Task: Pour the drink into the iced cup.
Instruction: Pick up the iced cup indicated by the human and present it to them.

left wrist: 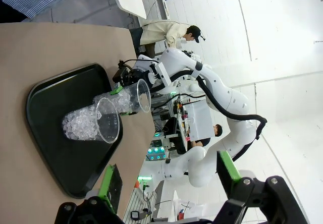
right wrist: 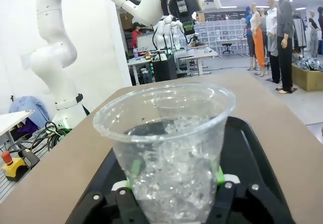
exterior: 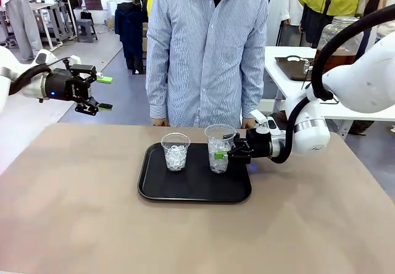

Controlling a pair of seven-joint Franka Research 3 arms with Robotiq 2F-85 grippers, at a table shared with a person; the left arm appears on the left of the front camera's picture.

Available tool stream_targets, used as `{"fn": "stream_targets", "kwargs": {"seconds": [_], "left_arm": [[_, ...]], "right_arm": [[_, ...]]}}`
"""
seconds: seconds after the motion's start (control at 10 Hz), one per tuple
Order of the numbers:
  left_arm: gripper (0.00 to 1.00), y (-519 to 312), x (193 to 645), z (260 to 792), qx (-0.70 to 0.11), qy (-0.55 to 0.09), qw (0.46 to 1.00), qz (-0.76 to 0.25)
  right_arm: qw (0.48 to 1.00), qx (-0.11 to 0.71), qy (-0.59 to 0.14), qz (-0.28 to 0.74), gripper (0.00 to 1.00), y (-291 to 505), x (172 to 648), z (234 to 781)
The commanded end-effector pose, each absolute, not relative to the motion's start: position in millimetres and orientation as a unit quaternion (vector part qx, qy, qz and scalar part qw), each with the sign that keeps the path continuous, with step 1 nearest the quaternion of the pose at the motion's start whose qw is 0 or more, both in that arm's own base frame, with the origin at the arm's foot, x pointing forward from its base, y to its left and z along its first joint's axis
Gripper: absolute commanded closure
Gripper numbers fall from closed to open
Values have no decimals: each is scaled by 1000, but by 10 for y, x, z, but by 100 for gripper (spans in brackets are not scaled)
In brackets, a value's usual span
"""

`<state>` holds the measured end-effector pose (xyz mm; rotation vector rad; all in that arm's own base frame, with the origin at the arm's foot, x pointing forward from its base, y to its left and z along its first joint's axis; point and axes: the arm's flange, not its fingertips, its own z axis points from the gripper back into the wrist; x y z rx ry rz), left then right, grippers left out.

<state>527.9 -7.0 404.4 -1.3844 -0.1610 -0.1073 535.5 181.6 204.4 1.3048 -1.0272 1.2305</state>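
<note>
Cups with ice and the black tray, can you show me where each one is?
Left cup (exterior: 176, 153): front view, on its ice-filled middle.
Right cup (exterior: 218, 143): front view, on its clear wall.
Black tray (exterior: 185, 189): front view, on its bare floor.

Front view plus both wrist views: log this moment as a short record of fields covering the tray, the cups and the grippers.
tray: black, in the middle of the brown table
left cup: clear, holds ice, upright on the tray, nothing touching it
right cup: clear, holds ice, upright on the tray, no drink in it
right gripper: shut on right cup, one finger on each side
left gripper: open, empty, raised above the table's left side
person: standing at the far edge behind the tray
</note>
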Motion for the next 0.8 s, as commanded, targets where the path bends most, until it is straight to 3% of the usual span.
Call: {"fn": "stream_targets", "kwargs": {"seconds": [0.0, 0.7], "left_arm": [[0, -66, 5268, 4052, -636, -77, 766, -51], [0, -66, 5268, 4052, -636, -77, 766, -51]], "right_arm": [[503, 563, -423, 502, 36, 1803, 5469, 2218], [476, 567, -411, 532, 36, 1665, 5947, 3385]]}}
